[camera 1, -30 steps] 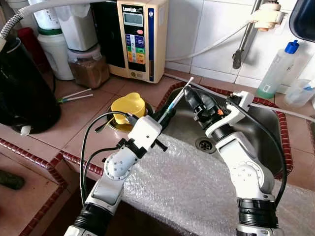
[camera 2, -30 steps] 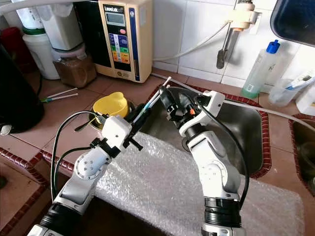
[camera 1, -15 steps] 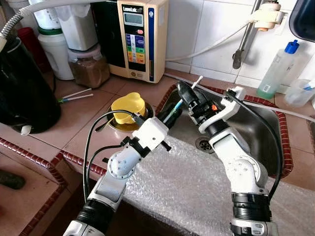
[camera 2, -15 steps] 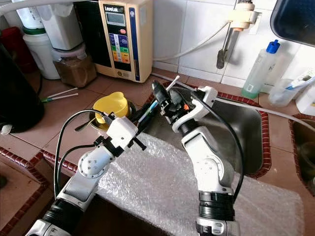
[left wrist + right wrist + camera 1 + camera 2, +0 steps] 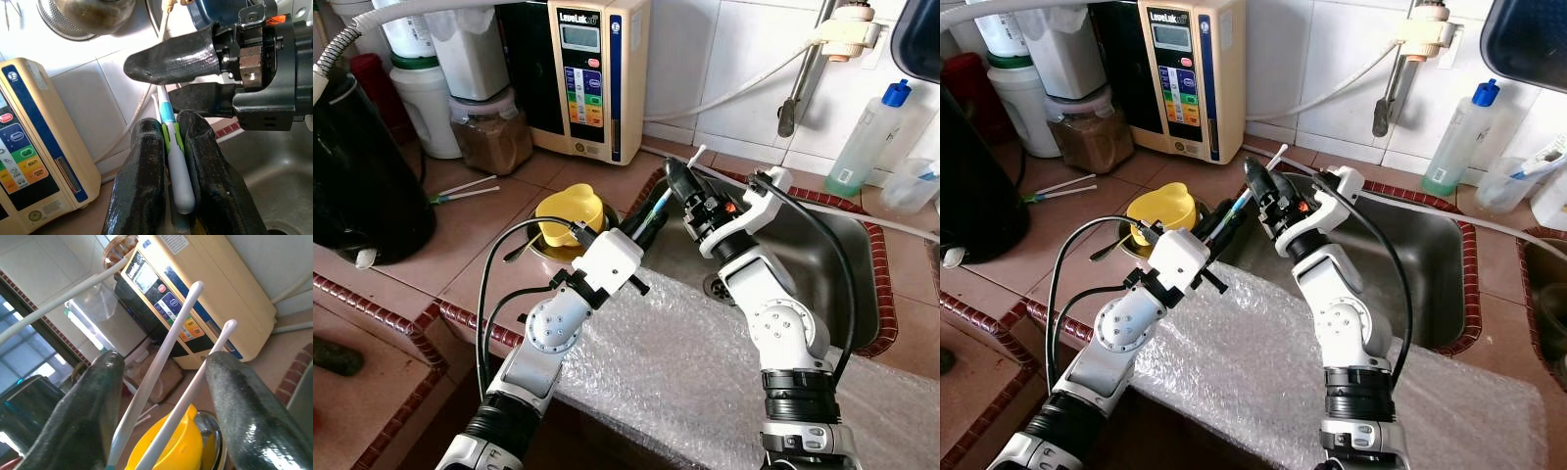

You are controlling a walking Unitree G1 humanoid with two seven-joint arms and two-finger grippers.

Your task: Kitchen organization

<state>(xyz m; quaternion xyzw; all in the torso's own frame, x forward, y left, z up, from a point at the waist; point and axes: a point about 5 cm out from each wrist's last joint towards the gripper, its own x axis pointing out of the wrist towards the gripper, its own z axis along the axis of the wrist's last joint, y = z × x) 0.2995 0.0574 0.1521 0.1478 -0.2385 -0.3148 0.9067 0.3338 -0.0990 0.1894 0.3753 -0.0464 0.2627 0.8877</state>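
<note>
The left gripper (image 5: 168, 161) is pinching a pair of white chopsticks (image 5: 161, 372) above the sink (image 5: 822, 255) edge, while the right gripper (image 5: 161, 382) is spreading its fingers around their upper ends.

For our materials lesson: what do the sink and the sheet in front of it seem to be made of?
Sink: likely stainless steel, a dull grey metallic sheen with soft reflections.
Sheet: looks like clear plastic bubble wrap, translucent and covered in small raised bubbles.
</note>
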